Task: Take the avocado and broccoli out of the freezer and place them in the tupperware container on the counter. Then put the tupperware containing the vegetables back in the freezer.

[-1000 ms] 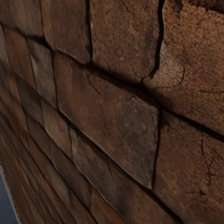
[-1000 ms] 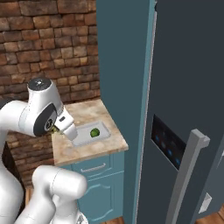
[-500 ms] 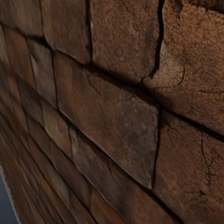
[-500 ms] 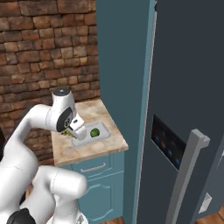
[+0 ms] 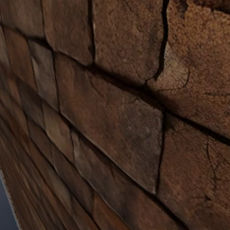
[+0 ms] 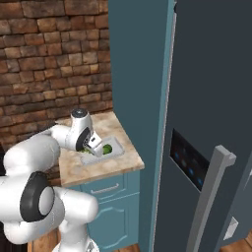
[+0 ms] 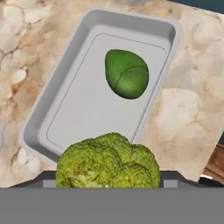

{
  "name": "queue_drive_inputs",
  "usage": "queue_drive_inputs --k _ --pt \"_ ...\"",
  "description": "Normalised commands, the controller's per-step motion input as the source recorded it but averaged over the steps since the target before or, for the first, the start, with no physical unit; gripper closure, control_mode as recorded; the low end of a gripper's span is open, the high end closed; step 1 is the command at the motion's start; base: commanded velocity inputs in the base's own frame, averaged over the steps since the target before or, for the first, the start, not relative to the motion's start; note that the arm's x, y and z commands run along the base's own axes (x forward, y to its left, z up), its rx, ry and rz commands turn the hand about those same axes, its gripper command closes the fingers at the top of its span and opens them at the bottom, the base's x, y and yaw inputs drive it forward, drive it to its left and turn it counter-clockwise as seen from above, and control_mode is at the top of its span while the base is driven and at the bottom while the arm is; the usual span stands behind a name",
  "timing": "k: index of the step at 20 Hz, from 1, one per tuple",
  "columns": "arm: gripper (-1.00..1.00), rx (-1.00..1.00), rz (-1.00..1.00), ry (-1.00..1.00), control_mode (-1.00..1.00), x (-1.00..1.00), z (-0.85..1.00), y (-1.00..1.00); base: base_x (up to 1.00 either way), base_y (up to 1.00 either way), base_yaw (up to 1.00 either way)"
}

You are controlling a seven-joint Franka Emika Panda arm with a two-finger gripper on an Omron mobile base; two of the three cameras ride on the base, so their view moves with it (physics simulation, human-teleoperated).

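wall (image 5: 112, 112): rough brown brick with dark mortar lines; you see it also behind the counter.
freezer (image 6: 206, 98): tall slate-grey slab, flat and smooth, door shut, long grey bar handle (image 6: 209, 197) down its front. You will need that handle later; it looks stiff and easy to hook.
counter (image 6: 106, 170): beige marbled stone, hard and level, on a teal cabinet just left of the freezer.
arm (image 6: 44, 152): white, glossy, bent over the counter.
tray (image 7: 48, 113): shallow pale grey tupperware, rounded corners, low rim, lying flat on the counter. Probably light and a little flexible; judge the rim of a long side the best hold, and keep it level so the contents don't roll.
gripper (image 6: 93, 145): hangs over the near end of the tray, jaws set wide about the broccoli; it seems carried, but contact at the pads is hidden.
broccoli (image 7: 108, 161): lumpy yellow-green floret, at the fingers above the tray's near rim. Likely light and springy; crumbly if you squeeze hard.
avocado (image 7: 126, 73): smooth dark green, egg-shaped, inside the tray toward its far end. Firm, probably slick, apt to roll.
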Motion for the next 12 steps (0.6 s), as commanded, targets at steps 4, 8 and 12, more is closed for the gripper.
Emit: queue_drive_inputs --k 4,8,12 --pt "1.00 -0.01 0.00 0.04 -1.00 1.00 -0.47 0.09 0.00 0.00 0.00" --pt "1.00 -0.02 0.00 0.04 -1.00 0.90 -0.42 0.00 0.00 0.00 0.00" --pt "-1.00 -0.06 0.00 0.04 -1.00 0.64 -0.51 0.00 0.00 0.00 0.00"
